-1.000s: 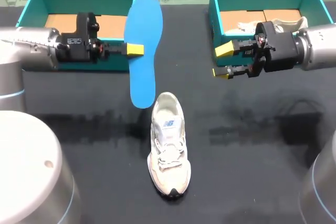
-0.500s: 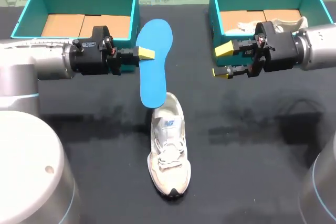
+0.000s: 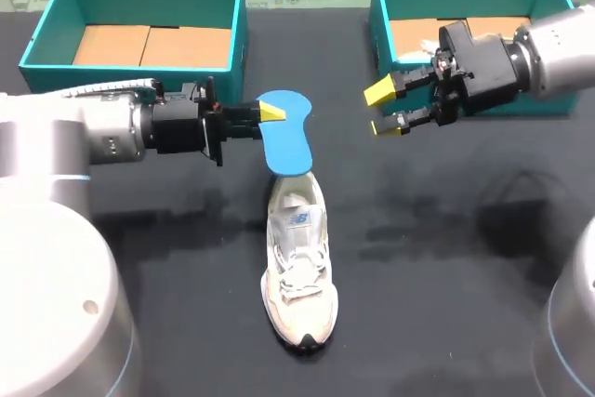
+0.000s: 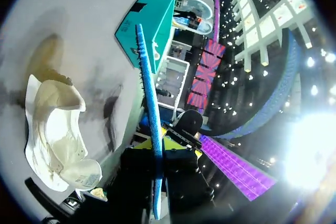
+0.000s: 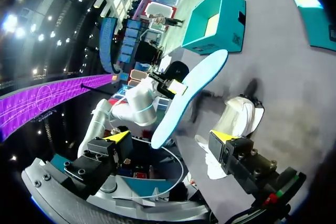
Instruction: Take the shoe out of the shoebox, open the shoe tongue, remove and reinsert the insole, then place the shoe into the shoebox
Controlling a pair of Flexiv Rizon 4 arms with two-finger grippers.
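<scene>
The cream sneaker (image 3: 297, 262) lies on the black table, toe toward the front edge. My left gripper (image 3: 267, 115) is shut on the edge of the blue insole (image 3: 284, 135), which hangs tilted with its near end over the sneaker's heel opening. In the left wrist view the insole (image 4: 149, 124) shows edge-on between my fingers, with the sneaker (image 4: 55, 135) beside it. My right gripper (image 3: 385, 109) hovers open and empty to the right of the insole, in front of the right shoebox (image 3: 386, 20). The right wrist view shows the insole (image 5: 190, 94) and sneaker (image 5: 239, 115) ahead of its open fingers.
A teal shoebox (image 3: 228, 30) with a cardboard floor stands at the back left. The right shoebox at the back right holds a second pale shoe (image 3: 429, 46). My right arm's shadow lies on the table at the right.
My left arm has carried the insole down and to the right, from beside the left box to above the sneaker's heel, tipping its near end up. My right gripper has shifted slightly left and tilted.
</scene>
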